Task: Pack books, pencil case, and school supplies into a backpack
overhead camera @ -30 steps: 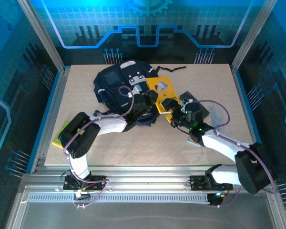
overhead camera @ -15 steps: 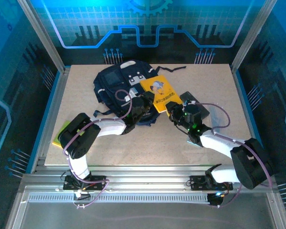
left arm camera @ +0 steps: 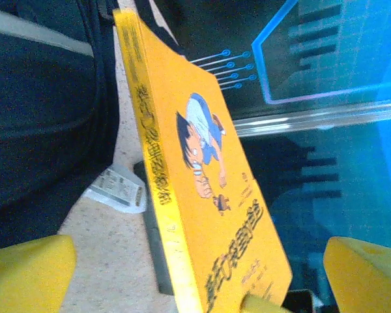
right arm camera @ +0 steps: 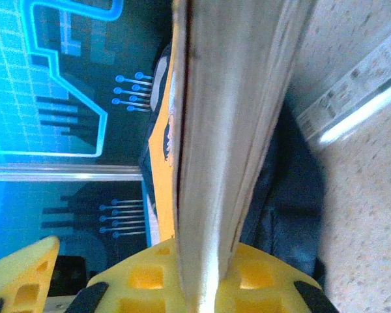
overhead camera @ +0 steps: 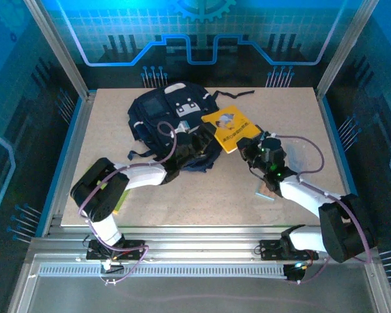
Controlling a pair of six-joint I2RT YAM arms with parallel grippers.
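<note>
Jaws of my right gripper (overhead camera: 250, 149) clamp the edge of the thin orange-yellow cartoon-cover book (overhead camera: 229, 127), tilted up just beside the large dark navy fabric backpack (overhead camera: 158, 114); my left gripper (overhead camera: 197, 139) gapes wide nearby. Moving the book is in hand: next, I judge, it must go down flat on the table to the right of the backpack.

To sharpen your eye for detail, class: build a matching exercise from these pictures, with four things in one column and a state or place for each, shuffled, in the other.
Things
A. yellow book
B. left claw
C. backpack
D. tan pad

States or places
1. open, holding nothing
2. lying flat on the near right part of the table
3. gripped at its edge by the right claw, raised off the table
4. dark navy, lying on the far part of the table

Pairs: A-3, B-1, C-4, D-2
</note>
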